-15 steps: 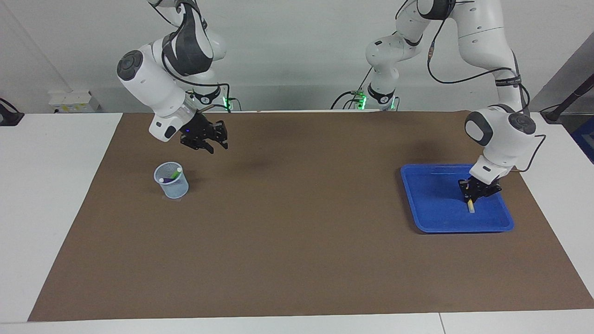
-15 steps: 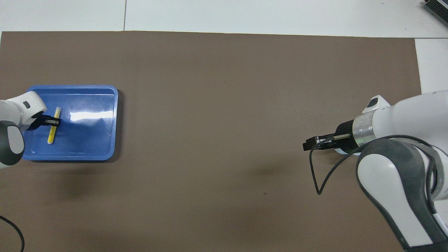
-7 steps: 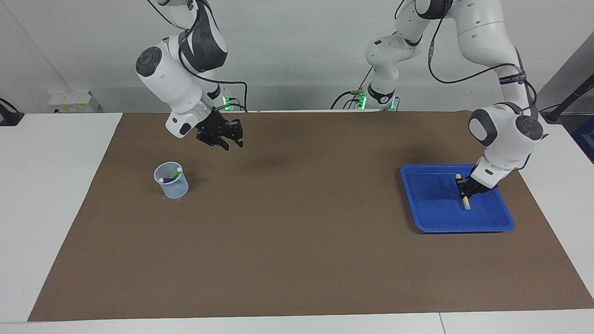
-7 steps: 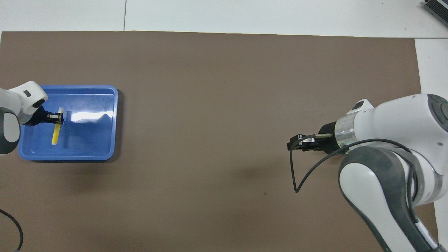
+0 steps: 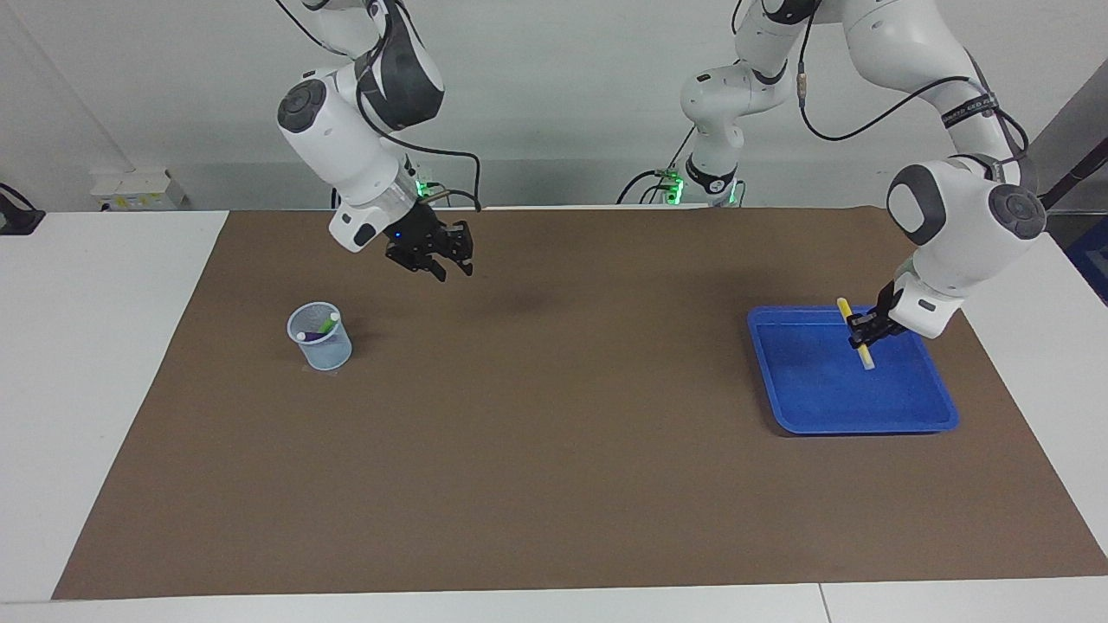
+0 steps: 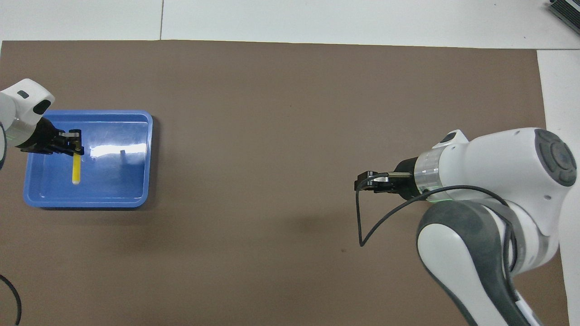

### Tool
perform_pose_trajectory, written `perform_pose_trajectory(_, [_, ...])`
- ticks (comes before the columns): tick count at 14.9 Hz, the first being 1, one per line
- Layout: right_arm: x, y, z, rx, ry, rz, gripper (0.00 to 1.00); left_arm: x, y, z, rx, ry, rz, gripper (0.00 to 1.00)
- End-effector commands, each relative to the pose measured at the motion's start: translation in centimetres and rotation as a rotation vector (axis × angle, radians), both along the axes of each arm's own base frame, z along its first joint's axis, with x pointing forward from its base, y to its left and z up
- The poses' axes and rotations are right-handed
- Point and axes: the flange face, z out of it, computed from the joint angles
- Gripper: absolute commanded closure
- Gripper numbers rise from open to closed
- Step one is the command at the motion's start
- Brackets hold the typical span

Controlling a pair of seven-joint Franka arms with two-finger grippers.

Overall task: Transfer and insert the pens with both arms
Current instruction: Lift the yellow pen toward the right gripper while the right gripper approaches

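Observation:
The yellow pen (image 5: 866, 360) (image 6: 76, 171) hangs tilted, pale end down, just above the blue tray (image 5: 857, 426) (image 6: 86, 203). My left gripper (image 5: 860, 332) (image 6: 77, 145) is shut around its middle. A pale blue cup (image 5: 322, 348) at the right arm's end of the mat holds the green pen (image 5: 330, 323) and the purple pen (image 5: 309, 336). My right gripper (image 5: 456, 257) (image 6: 364, 182) hovers open and empty over the mat, beside the cup toward the table's middle. In the overhead view the right arm hides the cup.
A brown mat (image 5: 554, 450) covers most of the white table. A black cable (image 6: 362, 222) loops down from the right wrist. Nothing else lies in the tray.
The left gripper has risen, taking the yellow pen up off the tray floor. The right gripper has moved away from the cup toward the table's middle.

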Motion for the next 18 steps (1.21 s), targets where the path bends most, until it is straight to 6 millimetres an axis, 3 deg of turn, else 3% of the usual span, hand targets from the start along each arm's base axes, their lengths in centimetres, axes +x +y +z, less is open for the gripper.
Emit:
perform_pose_trajectory(1, [-0.4, 2.9, 0.4, 0.095, -0.012, -0.094, 0.48, -1.3, -2.4, 3.4, -0.102, 0.038, 0.272, 1.00])
perform_pose_trajectory(8, [-0.8, 6.4, 1.4, 0.251, 0.002, -0.240, 0.43, -3.5, -11.6, 6.6, -0.192, 0.203, 0.722, 1.00])
perform_pose_trajectory(12, [-1.9, 11.7, 2.2, 0.325, -0.013, -0.399, 0.43, -5.8, -15.1, 6.8, -0.242, 0.323, 0.903, 1.00])
perform_pose_trajectory(18, [-1.0, 21.0, 3.1, 0.444, -0.042, -0.518, 0.39, -9.5, -17.2, 7.6, -0.246, 0.408, 1.098, 1.00])
